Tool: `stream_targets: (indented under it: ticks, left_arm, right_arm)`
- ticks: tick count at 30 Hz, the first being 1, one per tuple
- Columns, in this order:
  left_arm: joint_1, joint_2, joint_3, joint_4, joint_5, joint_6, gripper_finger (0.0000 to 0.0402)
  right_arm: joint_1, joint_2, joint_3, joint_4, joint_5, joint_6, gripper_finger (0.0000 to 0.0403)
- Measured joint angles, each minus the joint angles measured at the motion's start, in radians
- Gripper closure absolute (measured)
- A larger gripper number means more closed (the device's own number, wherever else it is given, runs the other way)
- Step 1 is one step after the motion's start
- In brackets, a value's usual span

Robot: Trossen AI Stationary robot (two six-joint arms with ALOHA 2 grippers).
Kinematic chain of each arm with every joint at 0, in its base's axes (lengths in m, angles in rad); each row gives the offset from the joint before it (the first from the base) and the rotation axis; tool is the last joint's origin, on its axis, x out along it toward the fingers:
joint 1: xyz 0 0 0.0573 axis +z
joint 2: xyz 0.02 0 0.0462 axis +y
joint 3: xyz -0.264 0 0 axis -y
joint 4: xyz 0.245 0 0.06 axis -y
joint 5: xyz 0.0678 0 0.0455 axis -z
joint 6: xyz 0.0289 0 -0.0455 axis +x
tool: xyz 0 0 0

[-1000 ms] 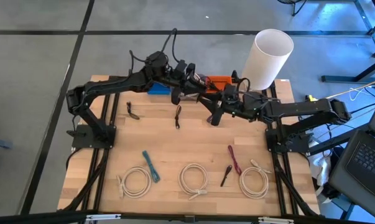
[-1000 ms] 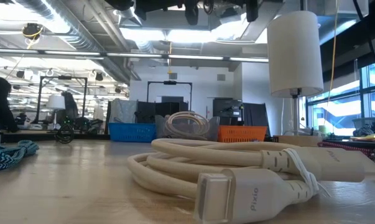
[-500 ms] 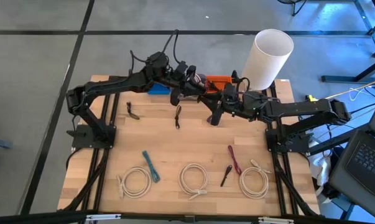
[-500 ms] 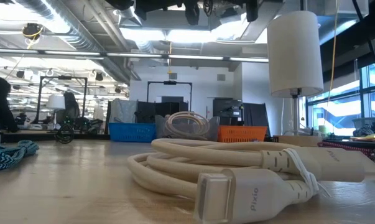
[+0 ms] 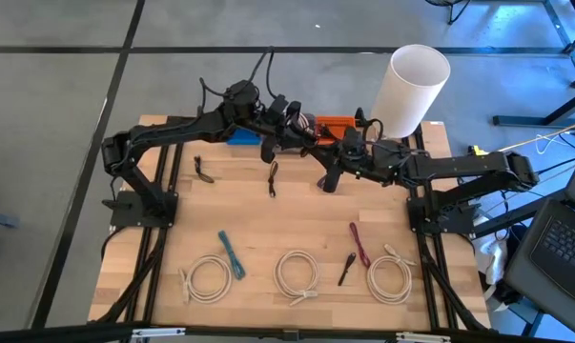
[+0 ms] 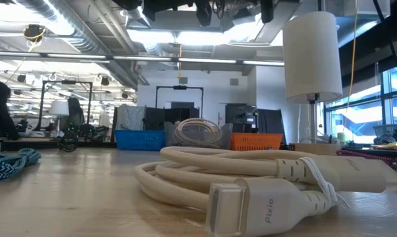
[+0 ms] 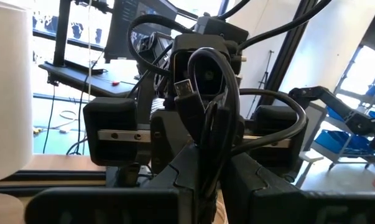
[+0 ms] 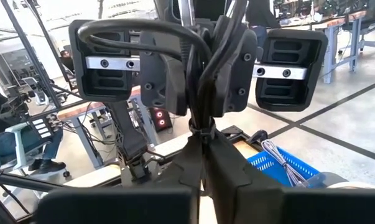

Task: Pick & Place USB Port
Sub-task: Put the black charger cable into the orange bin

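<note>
A black USB cable (image 7: 213, 93), coiled into a bundle, hangs in the air above the table's far middle. Its plug (image 7: 185, 88) sticks out at one end. My left gripper (image 5: 304, 136) and my right gripper (image 5: 323, 148) face each other there, nose to nose, and both are shut on the bundle. In the right wrist view the bundle (image 8: 206, 81) stands in front of my left gripper's body. In the low view only the undersides of the arms show at the top edge. My left gripper pinches one end of the cable's loops (image 7: 207, 146) between its two fingers, coming level from the table's left. The loops and the plug stick out past its fingers, clear of the table. My right gripper pinches the bundle beside its tie (image 8: 200, 132) between its two fingers, coming level from the table's right. The cable stands up beyond the fingers, lifted clear.
A blue bin (image 5: 241, 136) and an orange bin (image 5: 335, 123) stand at the far edge, behind the grippers. A white cylinder (image 5: 416, 88) rises at the far right. Coiled white cables (image 5: 297, 274), a teal one (image 5: 232, 253), a magenta one (image 5: 359, 244) and short black ones (image 5: 273, 177) lie on the table.
</note>
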Motion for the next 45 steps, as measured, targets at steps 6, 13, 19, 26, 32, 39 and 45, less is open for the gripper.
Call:
stream_targets:
  ticks: [6,13,19,26,32,39,45]
  left_arm:
    - [0.022,-0.001,-0.001,-0.004,-0.004,-0.013,0.0338]
    - [0.114,-0.057,-0.003,-0.147,0.029,-0.007,0.0239]
    - [0.232,-0.137,-0.004,-0.566,-0.033,0.177,0.0197]
    - [0.262,-0.154,-0.003,-0.59,-0.065,0.248,0.0251]
    - [0.23,-0.149,-0.003,-0.575,-0.078,0.321,0.0359]
    - [0.199,-0.149,-0.003,-0.523,-0.084,0.314,0.0374]
    - [0.17,-0.149,-0.002,-0.369,-0.058,0.247,0.0374]
  right_arm:
    - [-0.001,-0.009,0.0,-0.03,0.011,0.004,0.04]
    - [-0.005,-0.103,0.003,-0.165,0.156,0.012,0.0402]
    - [-0.009,-0.212,0.002,-0.541,0.205,0.222,0.0402]
    - [-0.01,-0.224,0.002,-0.581,0.205,0.235,0.0403]
    - [-0.01,-0.224,0.002,-0.583,0.203,0.232,0.0403]
    - [-0.01,-0.223,0.001,-0.561,0.16,0.231,0.0403]
    - [-0.01,-0.207,0.0,-0.422,0.091,0.183,0.0394]
